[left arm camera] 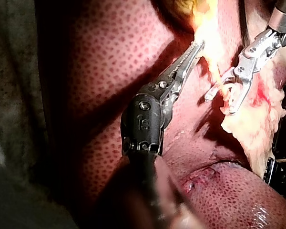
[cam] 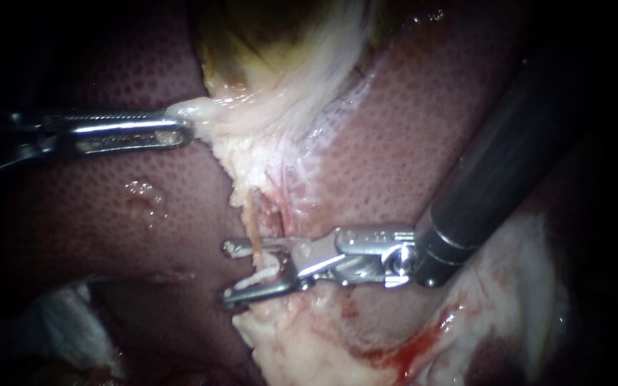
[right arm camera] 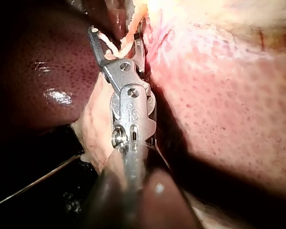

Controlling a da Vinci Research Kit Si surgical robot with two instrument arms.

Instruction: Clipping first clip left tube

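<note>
Found the jaws of the right instrument [cam: 229, 274] spread, a white clip [cam: 247, 281] lining them, not yet closed. Noted the thin tube [cam: 254, 230] passing crosswise through the gap, about midway along the jaws; contact with either jaw not discernible. Judged so placed to let the clip close squarely across it. Found the jaws of the left instrument [cam: 182, 127] pinching pale tissue [cam: 198, 111] below the gallbladder [cam: 252, 43], apparently to stretch the tube clear of the liver [cam: 144, 214].
</note>
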